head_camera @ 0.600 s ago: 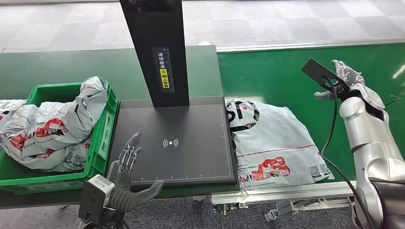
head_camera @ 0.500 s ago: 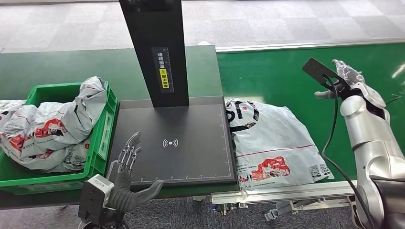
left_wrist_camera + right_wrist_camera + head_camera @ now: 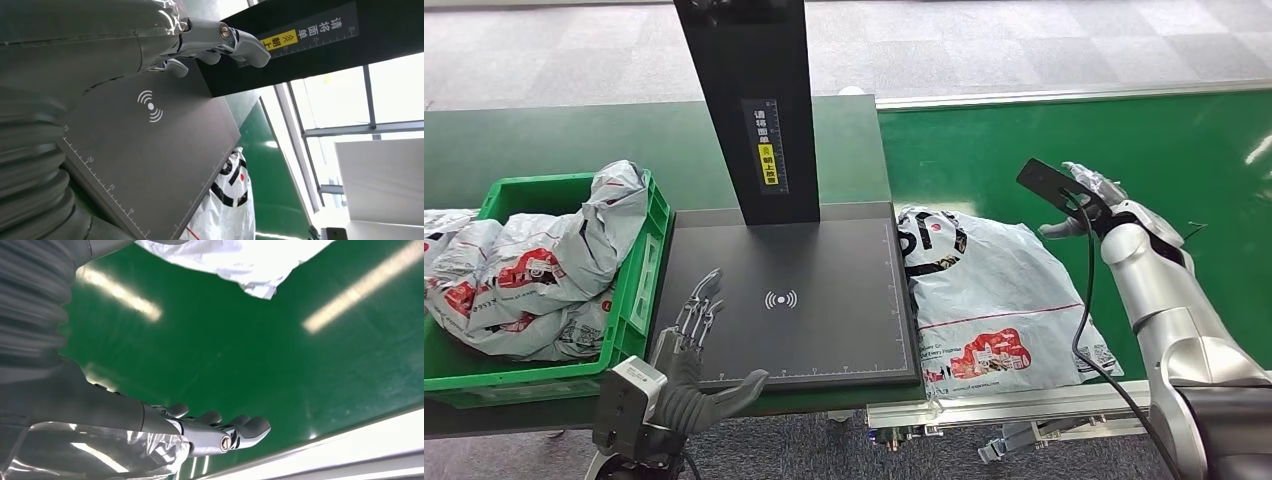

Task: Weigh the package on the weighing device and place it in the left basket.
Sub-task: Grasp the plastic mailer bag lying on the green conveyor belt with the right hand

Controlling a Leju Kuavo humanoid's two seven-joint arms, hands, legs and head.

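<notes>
We see the package (image 3: 994, 300), a grey-white mailing bag with red and black print, lying flat on the green belt (image 3: 984, 150), its left edge just beside the dark scale plate (image 3: 794, 300). Nothing rests on the plate; a black post (image 3: 749, 100) with a yellow label rises from its far side. To the left of the plate stands the green basket (image 3: 639, 290), heaped with similar printed bags (image 3: 534, 270), some spilling past its left rim.

From the head view, our right hand (image 3: 1084, 195) hovers above the belt just beyond the package's far right corner, fingers apart and holding nothing; a black cable runs down its arm. The right wrist view adds what the head view cannot: the fingers (image 3: 220, 432) stretched out side by side over bare belt, with a corner of the package (image 3: 250, 265) apart from them.

Our left hand (image 3: 694, 345) sits at the plate's near left corner, open and empty, thumb spread wide. The left wrist view shows its fingers (image 3: 215, 42) extended above the plate's wave symbol (image 3: 151, 106), with the package (image 3: 225, 205) lying past the plate's edge.
</notes>
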